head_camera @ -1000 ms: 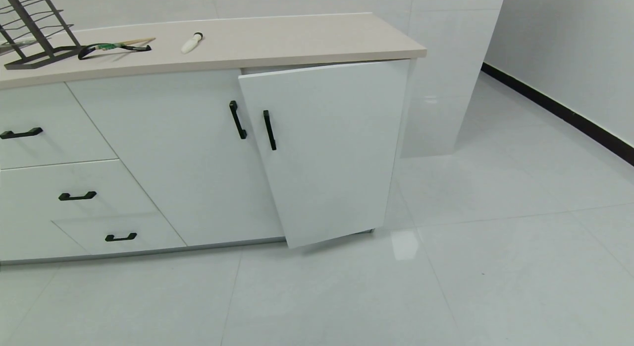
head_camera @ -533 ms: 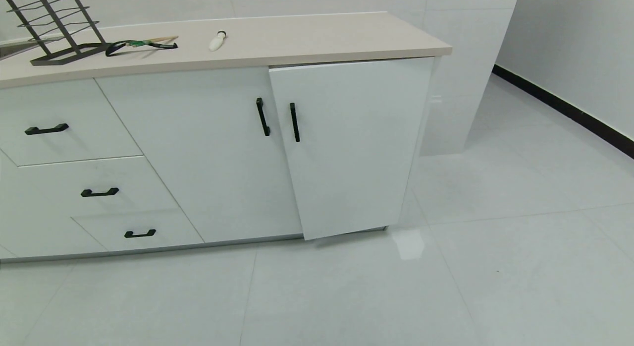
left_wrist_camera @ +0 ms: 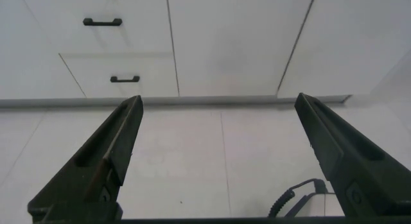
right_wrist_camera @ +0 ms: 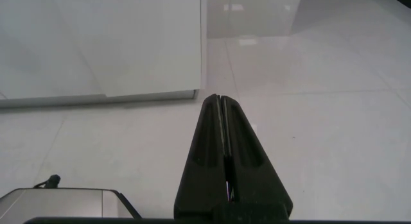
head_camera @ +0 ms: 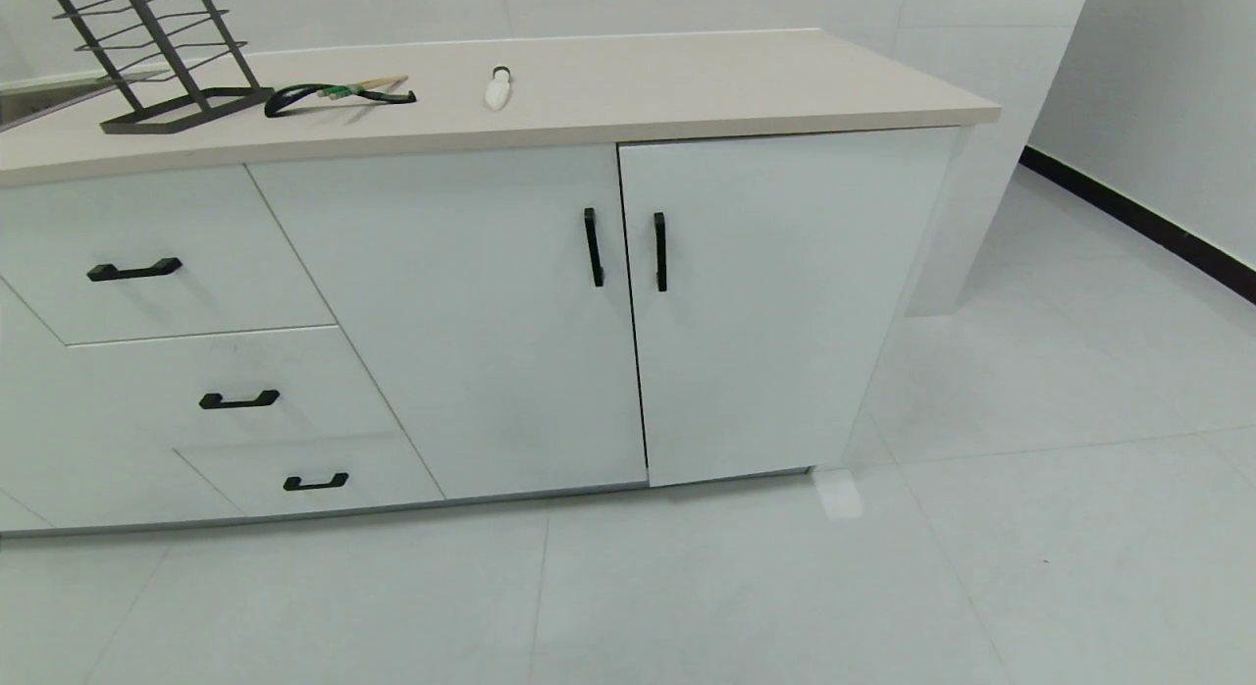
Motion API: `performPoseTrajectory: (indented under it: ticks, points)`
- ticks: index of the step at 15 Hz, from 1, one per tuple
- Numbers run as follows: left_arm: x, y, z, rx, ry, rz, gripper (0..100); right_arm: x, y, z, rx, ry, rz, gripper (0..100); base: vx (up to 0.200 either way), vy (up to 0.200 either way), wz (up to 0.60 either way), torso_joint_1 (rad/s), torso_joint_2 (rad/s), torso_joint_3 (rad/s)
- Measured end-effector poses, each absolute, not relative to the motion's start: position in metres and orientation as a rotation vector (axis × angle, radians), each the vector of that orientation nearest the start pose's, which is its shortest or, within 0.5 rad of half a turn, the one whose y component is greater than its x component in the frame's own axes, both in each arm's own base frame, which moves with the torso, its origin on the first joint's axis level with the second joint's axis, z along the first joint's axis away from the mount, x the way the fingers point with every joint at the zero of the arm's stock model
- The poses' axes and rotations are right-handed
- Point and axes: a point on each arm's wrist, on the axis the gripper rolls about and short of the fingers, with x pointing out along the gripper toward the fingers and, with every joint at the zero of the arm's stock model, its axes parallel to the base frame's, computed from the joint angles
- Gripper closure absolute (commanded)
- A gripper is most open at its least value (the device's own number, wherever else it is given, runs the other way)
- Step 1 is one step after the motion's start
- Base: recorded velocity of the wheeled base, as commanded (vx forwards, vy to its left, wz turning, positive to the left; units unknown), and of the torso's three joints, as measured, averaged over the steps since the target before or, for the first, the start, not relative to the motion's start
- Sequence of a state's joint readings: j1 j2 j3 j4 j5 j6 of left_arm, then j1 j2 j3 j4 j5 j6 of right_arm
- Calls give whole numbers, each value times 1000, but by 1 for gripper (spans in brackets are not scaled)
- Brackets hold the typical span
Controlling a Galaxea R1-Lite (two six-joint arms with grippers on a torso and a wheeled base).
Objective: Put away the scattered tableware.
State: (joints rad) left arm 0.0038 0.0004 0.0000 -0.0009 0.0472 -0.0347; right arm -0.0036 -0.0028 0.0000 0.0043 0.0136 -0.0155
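On the beige countertop (head_camera: 687, 77) lie a small white utensil (head_camera: 498, 88) and a black-handled tool with wooden chopsticks (head_camera: 339, 95) beside it. A black wire rack (head_camera: 162, 57) stands at the counter's left end. The white cabinet below has its right door (head_camera: 775, 302) flush with the left one. My left gripper (left_wrist_camera: 218, 102) is open, well above the floor and facing the cabinet's drawers (left_wrist_camera: 124, 79). Well above the tiles, back from the cabinet, my right gripper (right_wrist_camera: 219, 99) is shut with nothing in it.
Three drawers with black handles (head_camera: 134, 269) fill the cabinet's left side. A sink edge (head_camera: 39, 91) shows at the far left of the counter. A white pillar (head_camera: 942, 243) adjoins the cabinet's right end, with open tiled floor (head_camera: 1030, 469) in front and to the right.
The right cabinet door, ajar one second ago, now sits shut. The whole head picture has shifted, so the camera moved.
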Motion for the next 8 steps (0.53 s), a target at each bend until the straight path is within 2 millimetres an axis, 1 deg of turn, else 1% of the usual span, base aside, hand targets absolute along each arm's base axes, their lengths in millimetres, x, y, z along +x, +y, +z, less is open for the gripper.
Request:
performPoseTrajectory:
  ticks: [1,8]
  points:
    - [-23,1,76,-34,-3,52,0,-23,0,75,-15,2,11,100,200,200,0,7,2,7]
    - [-23,1,76,-30,-2,51,0,-23,0,75,-15,2,10,100,0,200,0,2,0,-1]
